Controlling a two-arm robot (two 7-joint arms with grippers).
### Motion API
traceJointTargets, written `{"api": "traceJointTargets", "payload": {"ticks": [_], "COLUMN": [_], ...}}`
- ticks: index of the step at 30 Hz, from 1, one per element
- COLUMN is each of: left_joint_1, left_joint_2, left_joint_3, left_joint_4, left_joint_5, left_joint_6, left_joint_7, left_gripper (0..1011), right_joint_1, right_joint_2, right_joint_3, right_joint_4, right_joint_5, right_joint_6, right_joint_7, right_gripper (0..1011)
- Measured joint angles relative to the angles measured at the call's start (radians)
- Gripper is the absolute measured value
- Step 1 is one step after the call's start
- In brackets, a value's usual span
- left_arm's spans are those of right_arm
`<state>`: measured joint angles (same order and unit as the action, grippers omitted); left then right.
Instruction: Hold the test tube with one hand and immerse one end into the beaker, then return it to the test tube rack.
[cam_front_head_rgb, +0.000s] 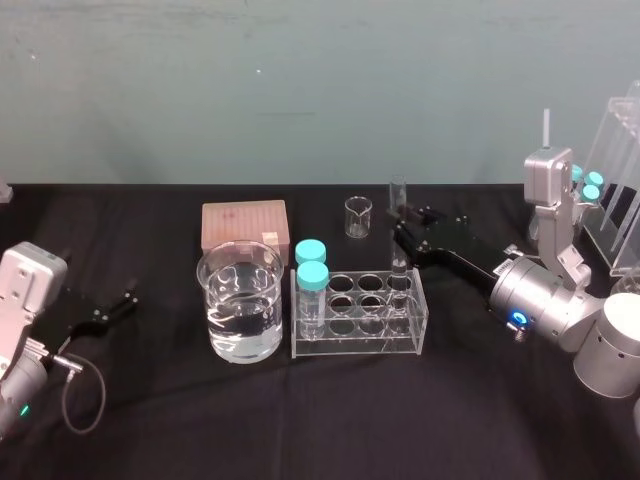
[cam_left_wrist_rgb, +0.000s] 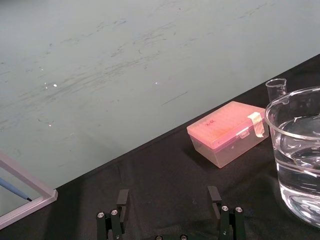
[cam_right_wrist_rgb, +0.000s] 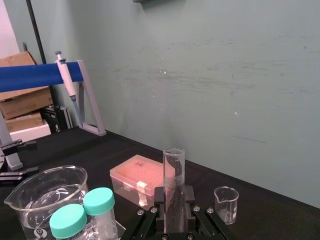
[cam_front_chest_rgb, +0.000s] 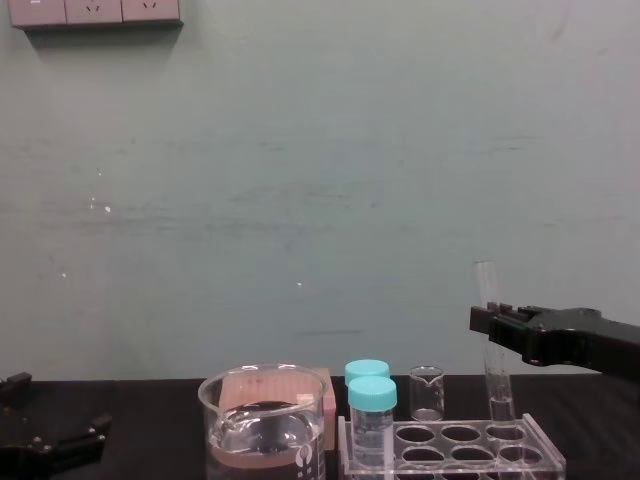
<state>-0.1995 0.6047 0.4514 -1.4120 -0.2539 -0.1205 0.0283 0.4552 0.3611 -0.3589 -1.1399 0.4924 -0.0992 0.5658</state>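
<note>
Test tube: upright in test tube rack, back-right hole, grasped by your right tool; beaker lies leftward beyond the rack (left tool released, parked far left).

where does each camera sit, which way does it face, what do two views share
Head: on the robot's head, looking forward and down; left gripper open at left, right gripper shut on the test tube.
Chest: lower, looking level to the wall; right gripper enters from the right.
Left wrist: on the left arm, facing beaker and pink box; its open fingers show.
Right wrist: on the right arm, facing the wall; its fingers clamp the test tube.
Shared: head and left wrist both show the beaker.
</note>
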Motion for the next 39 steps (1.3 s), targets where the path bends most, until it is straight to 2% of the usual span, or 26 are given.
{"api": "traceJointTargets", "payload": {"ticks": [2, 7, 12, 17, 21, 22, 26, 28, 33, 39], "left_joint_1": [0.000, 0.000, 0.000, 0.000, 0.000, 0.000, 0.000, 0.000, 0.000, 0.000], "left_joint_2": [0.000, 0.000, 0.000, 0.000, 0.000, 0.000, 0.000, 0.000, 0.000, 0.000], "left_joint_3": [0.000, 0.000, 0.000, 0.000, 0.000, 0.000, 0.000, 0.000, 0.000, 0.000], "left_joint_4": [0.000, 0.000, 0.000, 0.000, 0.000, 0.000, 0.000, 0.000, 0.000, 0.000], "left_joint_5": [0.000, 0.000, 0.000, 0.000, 0.000, 0.000, 0.000, 0.000, 0.000, 0.000], "left_joint_6": [0.000, 0.000, 0.000, 0.000, 0.000, 0.000, 0.000, 0.000, 0.000, 0.000], "left_joint_7": [0.000, 0.000, 0.000, 0.000, 0.000, 0.000, 0.000, 0.000, 0.000, 0.000], "left_gripper": [1000, 1000, 1000, 1000, 1000, 1000, 1000, 1000, 1000, 1000], "right_joint_1": [0.000, 0.000, 0.000, 0.000, 0.000, 0.000, 0.000, 0.000, -0.010, -0.048], "right_joint_2": [0.000, -0.001, -0.001, -0.001, -0.001, -0.001, -0.001, -0.001, 0.001, 0.026], "right_joint_3": [0.000, 0.001, 0.001, 0.001, 0.001, 0.001, 0.001, 0.001, 0.020, 0.058], "right_joint_4": [0.000, 0.001, 0.001, 0.002, 0.002, 0.002, 0.002, 0.002, -0.023, -0.109], "right_joint_5": [0.001, 0.001, 0.002, 0.002, 0.003, 0.003, 0.003, 0.004, 0.021, 0.040], "right_joint_6": [0.000, 0.000, 0.000, 0.000, 0.000, 0.000, 0.000, 0.000, -0.017, -0.051], "right_joint_7": [0.000, 0.000, 0.000, 0.000, 0.000, 0.000, 0.000, 0.000, 0.005, -0.003], "right_gripper": [224, 339, 521, 656, 816, 816, 918, 995, 1002, 1002]}}
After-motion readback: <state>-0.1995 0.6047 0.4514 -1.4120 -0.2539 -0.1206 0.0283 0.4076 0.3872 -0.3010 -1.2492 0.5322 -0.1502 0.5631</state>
